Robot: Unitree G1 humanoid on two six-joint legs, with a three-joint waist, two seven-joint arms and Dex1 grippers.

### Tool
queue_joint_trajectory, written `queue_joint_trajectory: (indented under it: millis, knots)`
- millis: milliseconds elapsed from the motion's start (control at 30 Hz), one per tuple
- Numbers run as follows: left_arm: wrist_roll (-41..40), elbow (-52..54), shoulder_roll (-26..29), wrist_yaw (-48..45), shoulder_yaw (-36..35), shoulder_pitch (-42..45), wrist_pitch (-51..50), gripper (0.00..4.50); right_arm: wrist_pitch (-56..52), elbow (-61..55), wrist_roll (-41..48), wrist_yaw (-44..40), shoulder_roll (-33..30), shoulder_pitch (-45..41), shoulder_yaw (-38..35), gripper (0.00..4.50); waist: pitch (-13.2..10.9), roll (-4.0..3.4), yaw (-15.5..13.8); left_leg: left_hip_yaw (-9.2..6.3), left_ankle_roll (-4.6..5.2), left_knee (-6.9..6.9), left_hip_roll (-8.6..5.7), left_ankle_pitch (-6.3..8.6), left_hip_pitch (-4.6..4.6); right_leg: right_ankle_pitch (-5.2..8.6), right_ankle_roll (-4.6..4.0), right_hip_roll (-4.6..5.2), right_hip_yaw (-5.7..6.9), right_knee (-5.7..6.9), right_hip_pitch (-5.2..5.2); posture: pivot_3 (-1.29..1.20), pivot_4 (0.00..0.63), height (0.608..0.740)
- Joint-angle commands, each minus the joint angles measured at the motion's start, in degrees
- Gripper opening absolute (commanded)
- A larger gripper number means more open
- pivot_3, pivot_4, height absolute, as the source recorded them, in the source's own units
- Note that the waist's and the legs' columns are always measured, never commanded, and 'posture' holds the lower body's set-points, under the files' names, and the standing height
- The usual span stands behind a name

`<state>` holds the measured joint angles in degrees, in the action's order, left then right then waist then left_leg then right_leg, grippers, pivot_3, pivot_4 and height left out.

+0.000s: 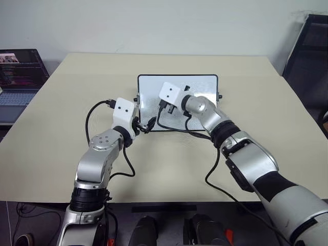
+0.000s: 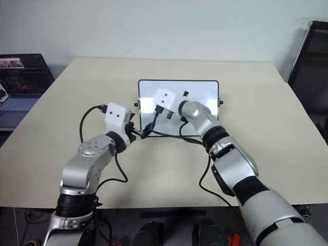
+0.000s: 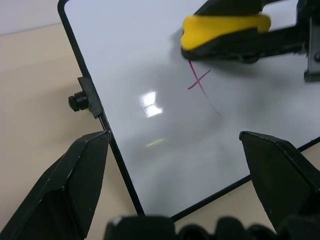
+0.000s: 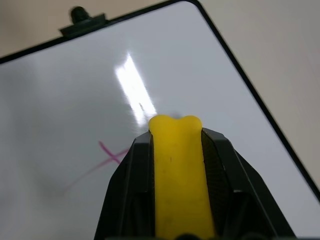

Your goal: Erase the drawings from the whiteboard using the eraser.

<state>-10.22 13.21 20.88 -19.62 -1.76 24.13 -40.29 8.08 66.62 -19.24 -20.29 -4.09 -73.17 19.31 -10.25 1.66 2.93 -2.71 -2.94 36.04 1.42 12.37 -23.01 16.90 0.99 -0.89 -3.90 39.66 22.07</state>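
The whiteboard [image 1: 200,87] stands upright in the middle of the table, with black knobs on its side edges. One of the drawings, a pink "x" [image 3: 199,80] with a thin trailing stroke, shows on its white surface. My right gripper [image 4: 176,132] is shut on the yellow eraser [image 4: 177,175], whose tip rests just beside the pink "x" [image 4: 112,155]. In the left wrist view the eraser [image 3: 225,27] sits right above that mark. My left gripper [image 3: 175,135] is open, its fingers in front of the board's lower left corner, both fingertips clear of the black frame.
A laptop [image 1: 18,72] stands off the table's far left edge. A black frame [image 1: 307,46] stands at the far right. Black cables [image 1: 215,169] hang from both wrists over the beige table [image 1: 266,102].
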Motion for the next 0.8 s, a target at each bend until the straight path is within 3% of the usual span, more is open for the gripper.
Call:
queue_joint_trajectory:
  millis: [33,233,533,800]
  knots:
    - [-0.2,2.0,0.0,0.0,0.1,0.6,0.7,4.5,-1.6,0.0,-0.6,-5.6,-0.2,1.1,1.0,0.98,0.0,0.0,0.2,0.01,0.0,-0.02,0.0,0.0,0.0,0.0,0.0,-0.01,-0.01,-0.01,0.0,0.0,0.15,0.74]
    - [-0.3,2.4,0.1,0.0,0.1,0.6,0.4,4.5,-1.8,-4.1,-2.5,-16.0,-1.2,5.4,5.0,0.98,0.0,0.01,0.4,0.01,0.0,-0.01,0.01,0.0,0.12,0.0,0.0,-0.02,0.01,0.02,-0.09,0.0,0.15,0.74]
    - [-0.3,1.8,0.3,-0.3,0.0,0.8,0.7,4.5,1.1,-3.3,-2.8,0.6,-1.2,1.3,2.0,0.98,0.0,0.01,0.2,-0.06,-0.08,0.04,-0.01,-0.18,0.14,0.0,0.0,-0.03,-0.05,0.22,-0.07,0.0,0.15,0.74]
    - [-0.1,1.7,0.4,-0.4,0.1,0.4,1.1,4.5,1.4,-3.8,-1.8,-6.4,1.3,3.4,2.8,0.98,0.0,0.01,0.5,0.02,-0.1,-0.12,0.03,-0.15,0.04,0.02,-0.02,-0.03,-0.05,0.1,0.07,0.0,0.15,0.74]
